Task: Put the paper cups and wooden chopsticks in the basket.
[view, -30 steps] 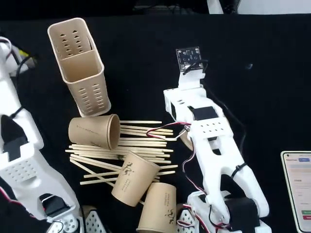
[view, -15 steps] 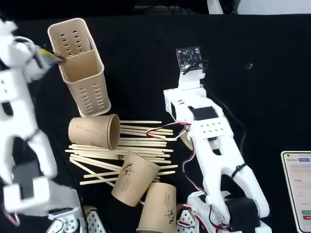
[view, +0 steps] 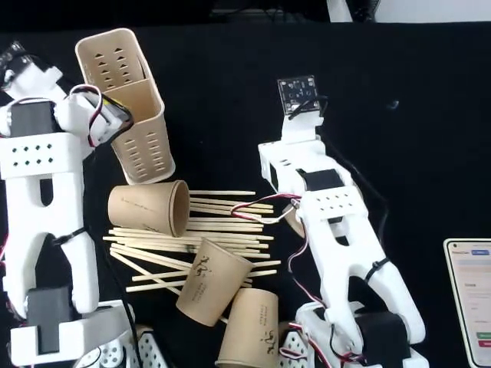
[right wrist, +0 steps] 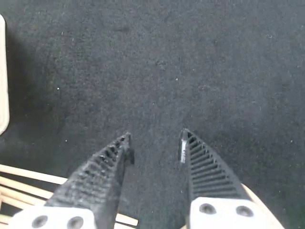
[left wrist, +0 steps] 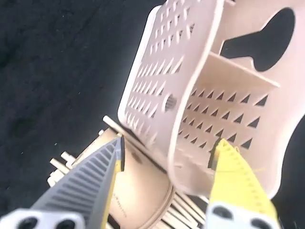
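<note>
**Left gripper [left wrist: 169, 145] swinging up to the basket [view: 146, 149]**

You are holding it wide open with nothing in it, straddling the basket's side wall. Be centring that wall between the jaws before closing. Paper cups [view: 149, 207] and wooden chopsticks [view: 230, 230] are lying on the table [view: 399, 169] beside it.

The right pincer [right wrist: 155, 138] is hanging over the black desk [right wrist: 190, 57] with its two dark ribbed fingers spread apart and bare cloth showing between their tips. A few wooden chopsticks [right wrist: 28, 176] are lying flat on the desk beside one finger and passing behind it. A pale beige sliver [right wrist: 2, 71] is sitting at the frame's edge well away from the tips - too little of it is showing to name.
</note>
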`<state>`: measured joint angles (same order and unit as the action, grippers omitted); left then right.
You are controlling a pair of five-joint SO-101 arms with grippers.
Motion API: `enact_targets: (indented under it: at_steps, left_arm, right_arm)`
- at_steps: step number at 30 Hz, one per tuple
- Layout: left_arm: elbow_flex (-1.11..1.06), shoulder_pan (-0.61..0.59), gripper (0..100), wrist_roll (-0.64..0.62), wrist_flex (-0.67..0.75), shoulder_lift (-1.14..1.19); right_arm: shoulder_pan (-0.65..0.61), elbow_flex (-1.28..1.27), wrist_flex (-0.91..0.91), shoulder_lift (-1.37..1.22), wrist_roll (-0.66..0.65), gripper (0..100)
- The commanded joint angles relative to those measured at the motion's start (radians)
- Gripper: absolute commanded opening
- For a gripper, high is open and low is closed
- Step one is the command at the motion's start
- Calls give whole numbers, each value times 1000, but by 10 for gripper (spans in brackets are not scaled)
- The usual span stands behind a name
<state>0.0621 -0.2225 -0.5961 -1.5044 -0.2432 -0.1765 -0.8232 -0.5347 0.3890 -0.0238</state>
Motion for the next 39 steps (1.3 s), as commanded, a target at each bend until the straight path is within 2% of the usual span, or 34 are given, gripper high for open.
enact_targets:
  at_steps: [1, 5, 7, 9, 10, 12, 16, 23, 26, 28, 30, 34, 36, 39]
  left_arm:
    - [2, 15, 309, -41, 51, -29]
    - [2, 39, 298, -66, 44, -32]
    - [2, 71, 217, -64, 43, -38]
    - [2, 107, 84, -44, 51, -34]
    - [12, 131, 23, 0, 52, -29]
    - [1, 174, 56, 135, 60, -28]
    - [-4, 209, 30, 374, 109, -38]
    - [85, 203, 30, 709, 138, -31]
    - [91, 203, 30, 798, 138, -29]
    - [90, 194, 52, 796, 129, -29]
    - [90, 154, 127, 740, 129, -29]
    - [90, 54, 288, 482, 126, -31]
    - [101, 12, 313, 385, 86, -34]
    - [99, -22, 313, 342, 0, -34]
  right_arm:
    - [3, 4, 21, 4, -9, 170]
    - [3, 2, 21, 4, -9, 170]
    - [3, 2, 21, 4, -9, 170]
    - [3, 2, 21, 4, -9, 170]
    - [3, 2, 21, 4, -9, 170]
    - [3, 2, 20, 4, -9, 170]
    - [3, 2, 20, 4, -9, 170]
    - [3, 2, 21, 4, -9, 170]
    - [3, 2, 20, 4, -9, 170]
    - [3, 2, 18, 4, -9, 170]
    - [3, 2, 18, 4, -9, 170]
    - [3, 1, 18, 4, -9, 170]
    - [3, 1, 18, 4, -9, 170]
    - [3, 1, 20, 4, -9, 170]
